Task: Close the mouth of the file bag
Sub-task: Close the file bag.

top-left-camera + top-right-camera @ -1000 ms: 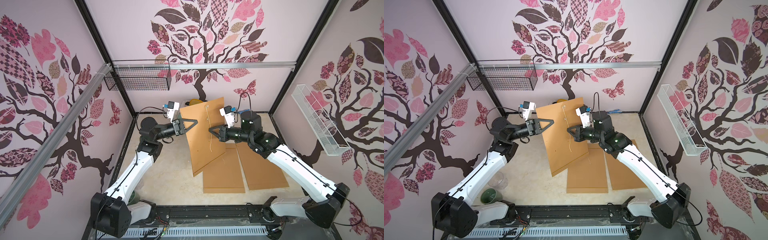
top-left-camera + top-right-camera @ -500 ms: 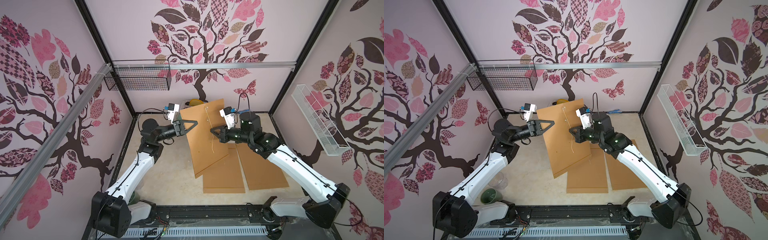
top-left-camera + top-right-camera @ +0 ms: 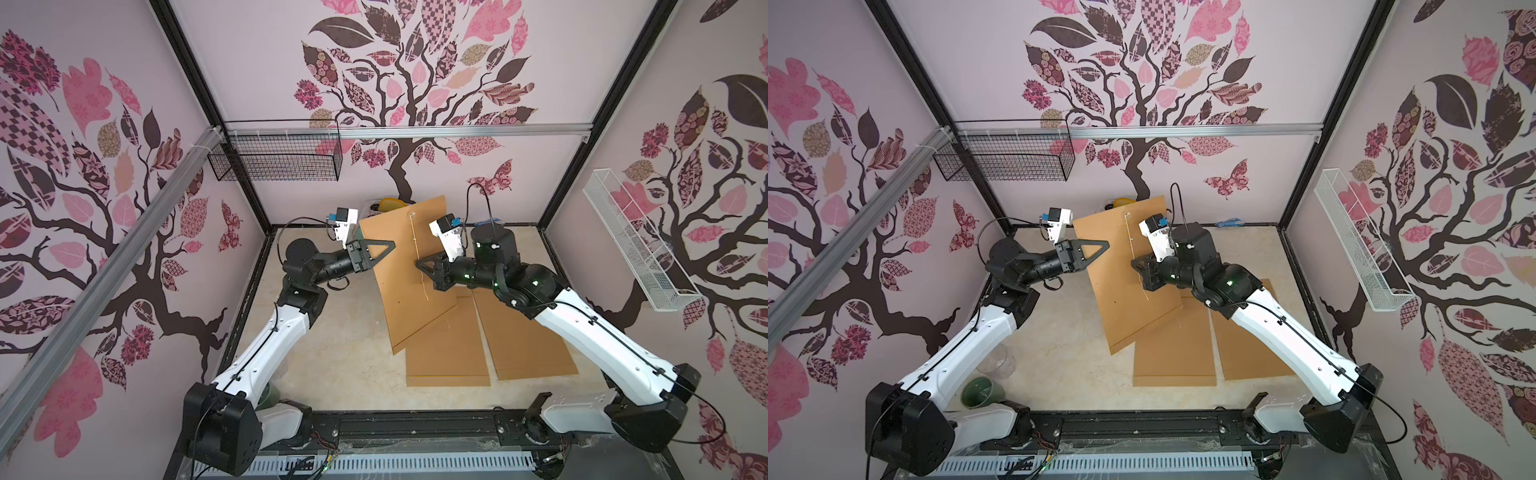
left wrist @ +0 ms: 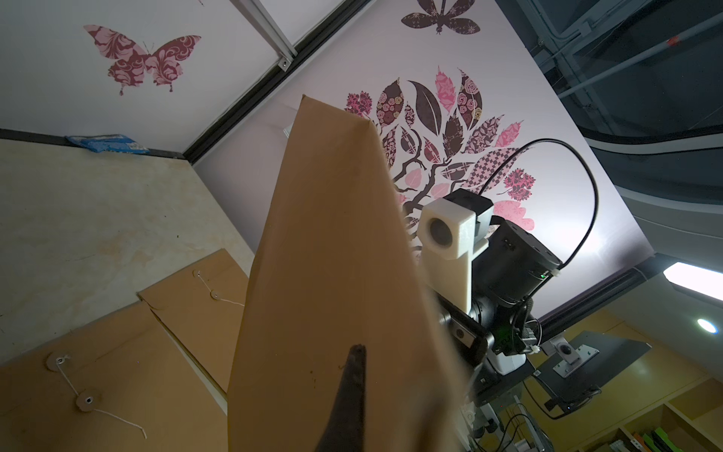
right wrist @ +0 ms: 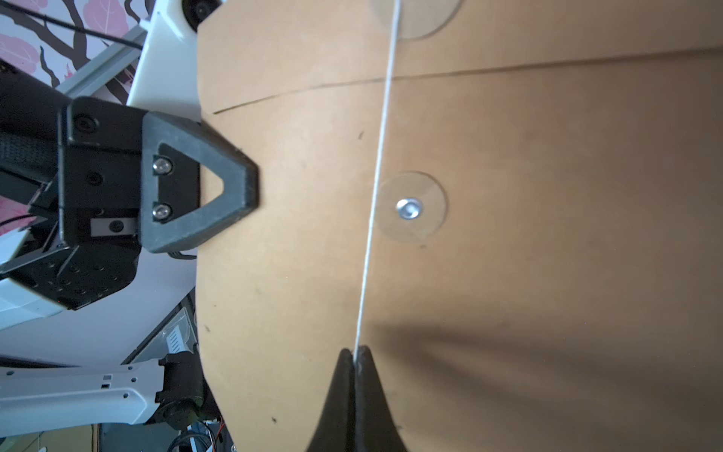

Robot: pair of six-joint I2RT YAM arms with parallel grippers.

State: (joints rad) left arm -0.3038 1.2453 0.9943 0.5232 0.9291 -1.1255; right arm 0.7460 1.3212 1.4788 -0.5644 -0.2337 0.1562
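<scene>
File bag (image 3: 399,291), the brown kraft one being worked, is held up off the table (image 3: 332,332) between the two arms. It is tilted, with its lower corner hanging over two flat file bags (image 3: 446,357) that lie nearer the base with their strings loose. Nearer still, by the left arm's base, stand a green cup (image 3: 980,392) and a clear cup (image 3: 996,361), well apart from the work. The left gripper (image 3: 390,246) is clamped on the bag's side edge, one finger on each face. This seems meant to keep the sheet steady and turn its fastening face toward the other arm. The right gripper (image 5: 355,352) has its jaws pressed together on the white string (image 5: 375,188), pinching it partway along so a free tail hangs below. The string runs taut from the upper disc (image 5: 414,15) on the flap (image 5: 508,35), which looks folded down. From there it passes just beside the riveted lower disc (image 5: 409,207), on the side toward the left gripper, and is not wound round it. Holding the string tight and straight looks like preparation for looping it round that disc, so the mouth is folded shut but not yet tied. Beyond the bag, against the back wall, a yellow object (image 3: 392,203) peeks out, and a blue packet (image 3: 1229,223) lies in the far corner.
</scene>
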